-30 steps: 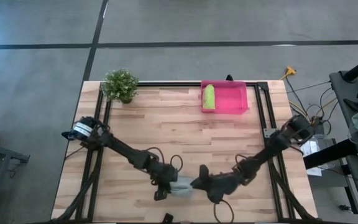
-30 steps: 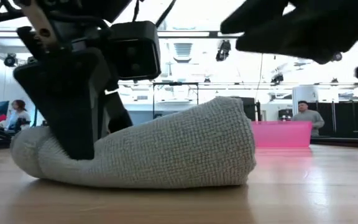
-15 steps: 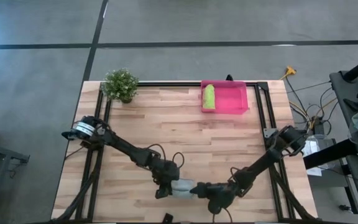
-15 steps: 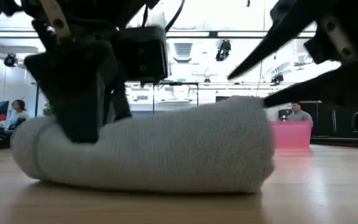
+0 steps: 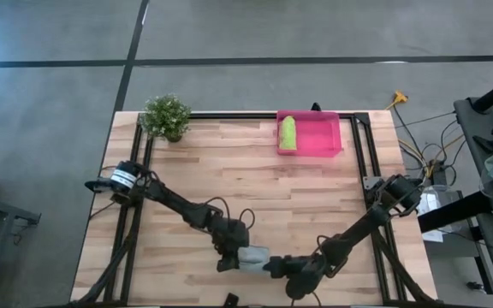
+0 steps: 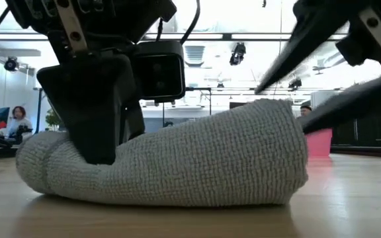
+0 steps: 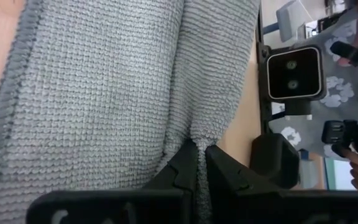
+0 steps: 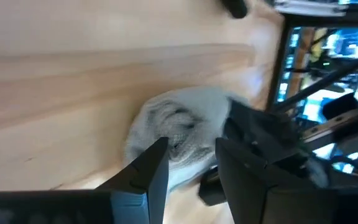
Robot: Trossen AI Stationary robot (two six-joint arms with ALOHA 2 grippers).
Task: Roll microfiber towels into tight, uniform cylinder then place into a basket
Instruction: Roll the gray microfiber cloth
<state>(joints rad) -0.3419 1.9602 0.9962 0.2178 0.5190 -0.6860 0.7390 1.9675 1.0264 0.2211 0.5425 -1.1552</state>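
Observation:
The grey towel [image 5: 253, 256], rolled into a thick cylinder, lies on its side on the wooden table near the near edge; it also shows in the low view [image 6: 197, 158]. My left gripper [image 5: 228, 257] is shut on it near its left end. My right gripper [image 5: 272, 267] is open at the roll's right end [image 8: 173, 130], one finger on each side of it [image 6: 316, 86]. The lime green towel [image 5: 288, 132] lies rolled in the pink basket [image 5: 330, 137] at the far side of the table. My left gripper pinches a puckered fold of the roll's outer layer [image 7: 196, 138] between its two fingers, near the roll's left end. The fingers [image 6: 94, 125] come from above, pointing down. The roll lies lengthwise on the table. My right gripper stands around the roll's right end; I cannot tell whether it touches.
A small potted plant [image 5: 166, 115] stands at the table's far left corner. The table's near edge [image 5: 246, 301] is close to both grippers. A black frame runs along the table's sides. A person [image 6: 20, 120] sits in the room beyond the table.
My right gripper has gone down and toward the near edge, closing in on the roll's right end until its fingers straddle it. My left gripper has kept its hold and shifted slightly toward the table's right. The roll has stayed on the table.

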